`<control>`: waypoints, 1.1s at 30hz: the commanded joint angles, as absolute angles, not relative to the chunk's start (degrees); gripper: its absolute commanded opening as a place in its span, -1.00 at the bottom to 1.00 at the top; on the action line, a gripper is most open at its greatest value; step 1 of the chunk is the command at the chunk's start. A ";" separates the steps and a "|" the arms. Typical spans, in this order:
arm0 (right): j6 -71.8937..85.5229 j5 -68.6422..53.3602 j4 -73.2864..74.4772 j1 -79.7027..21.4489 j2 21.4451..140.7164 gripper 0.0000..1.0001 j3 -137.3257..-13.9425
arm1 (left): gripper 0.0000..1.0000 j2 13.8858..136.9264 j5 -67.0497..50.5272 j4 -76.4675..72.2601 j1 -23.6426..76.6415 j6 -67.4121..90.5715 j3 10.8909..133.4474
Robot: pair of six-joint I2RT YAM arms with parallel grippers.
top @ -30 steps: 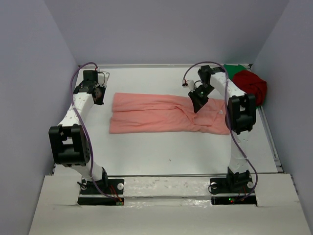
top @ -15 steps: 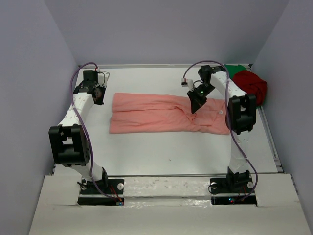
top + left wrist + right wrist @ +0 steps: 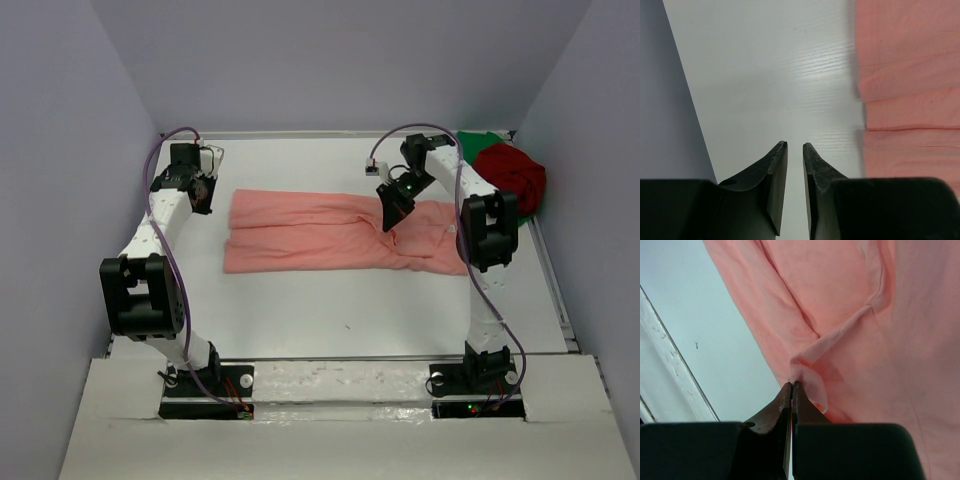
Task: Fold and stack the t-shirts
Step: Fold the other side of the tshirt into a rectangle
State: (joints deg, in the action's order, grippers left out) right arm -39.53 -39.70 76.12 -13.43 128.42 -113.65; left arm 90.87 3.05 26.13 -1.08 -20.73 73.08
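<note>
Right pincer (image 3: 791,384) seemingly pinches a fold of the salmon-pink t-shirt (image 3: 850,315); left pincer (image 3: 795,146) slightly parted, empty.

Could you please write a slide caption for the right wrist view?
Right gripper shut on a pinched fold of the salmon-pink shirt above the white table.

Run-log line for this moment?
phase: folding | right gripper: shut on salmon-pink shirt | left gripper: slightly open, empty, beside shirt edge | dark red shirt, green shirt: heaped far right corner

My white table (image 3: 330,310): pink shirt (image 3: 300,235) laid out mid-table, red shirt (image 3: 512,172) + green shirt (image 3: 478,140) bunched far right corner.
</note>
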 commanded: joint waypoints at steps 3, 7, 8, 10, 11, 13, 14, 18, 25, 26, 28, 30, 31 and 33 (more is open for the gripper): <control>-40.96 -42.54 80.59 -14.85 129.64 -1.00 -113.47 | -0.36 87.71 2.37 26.45 -0.79 -21.36 72.42; -41.39 -43.33 81.47 -15.47 130.34 -1.00 -113.12 | -0.36 87.80 2.11 26.46 -0.79 -21.36 72.33; -41.57 -44.03 81.65 -15.99 130.78 -1.00 -113.03 | -0.35 87.80 1.94 26.37 -0.79 -21.36 72.25; -42.10 -44.82 82.09 -16.61 131.22 -1.00 -112.42 | -0.35 87.89 2.02 26.28 -0.79 -21.36 72.16; -42.10 -45.09 82.09 -16.61 131.22 -1.00 -112.15 | -0.35 87.80 2.02 26.19 -0.79 -21.36 72.16; -42.36 -45.44 82.26 -17.13 131.40 -1.00 -111.62 | -0.35 87.80 2.02 26.28 -0.79 -21.36 72.25; -42.54 -45.70 82.35 -17.14 131.57 -1.00 -111.27 | -0.36 87.89 1.93 26.19 -0.79 -21.36 72.25; -42.89 -46.14 82.70 -17.67 131.84 -1.00 -110.74 | -0.35 87.89 1.93 26.28 -0.70 -21.36 72.25; -43.42 -46.76 83.41 -18.28 132.71 -1.00 -110.39 | -0.35 88.07 1.93 26.19 -0.70 -21.36 72.25; -43.42 -46.84 83.41 -18.80 132.80 -1.00 -110.48 | -0.35 88.07 2.02 26.19 -0.70 -21.36 72.25; -43.51 -47.20 83.67 -18.81 133.15 -1.00 -110.74 | -0.35 88.15 1.85 26.19 -0.70 -21.36 72.25; -43.42 -47.20 83.76 -19.34 133.59 -1.00 -111.00 | -0.35 88.07 1.85 26.19 -0.70 -21.36 72.07; -43.42 -47.28 83.85 -19.34 133.85 -1.00 -111.09 | -0.35 87.98 1.85 26.10 -0.70 -21.36 72.07; -43.42 -47.29 83.94 -19.95 134.30 -1.00 -111.09 | -0.35 87.80 1.85 26.02 -0.70 -21.36 71.81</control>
